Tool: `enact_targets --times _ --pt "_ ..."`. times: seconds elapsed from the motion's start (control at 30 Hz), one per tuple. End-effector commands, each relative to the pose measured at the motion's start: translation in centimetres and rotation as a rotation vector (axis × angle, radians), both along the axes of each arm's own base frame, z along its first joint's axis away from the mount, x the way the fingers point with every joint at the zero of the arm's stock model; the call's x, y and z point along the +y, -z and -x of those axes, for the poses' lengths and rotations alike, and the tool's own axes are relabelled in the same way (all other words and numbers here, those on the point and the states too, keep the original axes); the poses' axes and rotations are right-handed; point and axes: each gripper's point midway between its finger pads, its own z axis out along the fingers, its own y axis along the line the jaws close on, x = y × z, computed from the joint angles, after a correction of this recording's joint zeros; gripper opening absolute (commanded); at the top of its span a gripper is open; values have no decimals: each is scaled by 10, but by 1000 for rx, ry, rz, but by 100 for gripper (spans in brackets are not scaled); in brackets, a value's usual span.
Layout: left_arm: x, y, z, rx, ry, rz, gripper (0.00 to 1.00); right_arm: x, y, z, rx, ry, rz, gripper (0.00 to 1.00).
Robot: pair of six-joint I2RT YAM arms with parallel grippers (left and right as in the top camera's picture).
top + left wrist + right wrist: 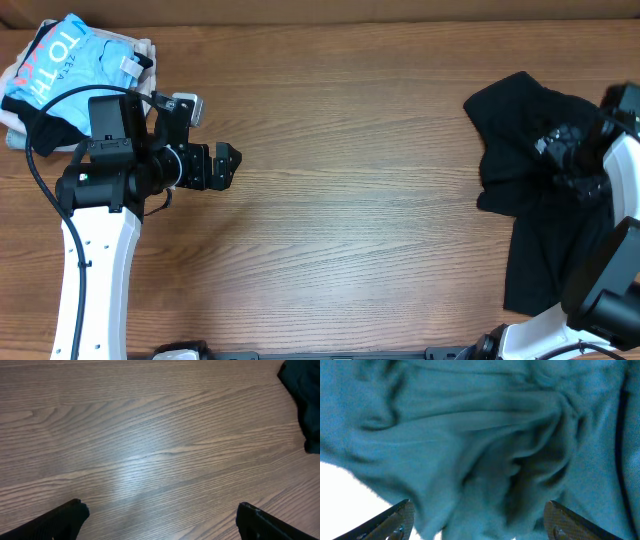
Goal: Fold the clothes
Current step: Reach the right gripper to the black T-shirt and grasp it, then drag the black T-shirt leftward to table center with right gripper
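The clothes are a crumpled black shirt (530, 200) lying in a heap at the right end of the wooden table (360, 220). My right gripper (566, 150) is above the upper part of the heap. In the right wrist view its fingers stand wide apart with bunched shirt fabric (480, 445) filling the space between them (480, 512), so it is open and still above the cloth. My left gripper (232, 165) hovers over bare wood at the left, open and empty (160, 510). An edge of the shirt (302, 395) shows at the top right of the left wrist view.
A pile of other garments sits in the far left corner: a light blue one with lettering (70, 55) on top and a beige one (140, 50) under it. The left arm's cable hangs beside that pile.
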Motion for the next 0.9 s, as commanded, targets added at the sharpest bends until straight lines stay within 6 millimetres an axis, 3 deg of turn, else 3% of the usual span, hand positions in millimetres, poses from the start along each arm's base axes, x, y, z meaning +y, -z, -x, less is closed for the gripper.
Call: enact_targets --times 0.0,0.1,0.17,0.27,0.33,0.37,0.4,0.5,0.57,0.7,0.87 --pt "-5 -8 -1 -21 17 14 100 -6 28 20 44 44 -18 86" --pt "-5 -8 -1 -21 17 14 100 -2 45 27 51 46 -25 82" --pt "-5 -9 -1 -24 17 14 100 0 52 29 52 44 -26 70" --pt "-5 -9 -2 -29 17 13 100 1 58 30 47 41 -24 36" --pt "-5 -9 -2 -29 17 13 100 2 59 29 42 39 -21 21" --pt "-5 -9 -2 -29 17 13 100 2 60 29 40 39 -21 8" --pt "-5 -9 -2 -29 17 13 100 2 60 28 36 38 -21 4" --pt "-5 -11 -4 -42 17 12 100 9 55 19 -7 6 -64 4" --pt "-4 -15 -8 -65 17 10 100 24 44 6 -73 -106 -127 4" --pt "-4 -31 -19 -128 4 15 100 59 2 -14 -176 -298 -192 4" --pt "-2 -63 -29 -215 2 3 100 127 -63 -25 -226 -560 -189 4"
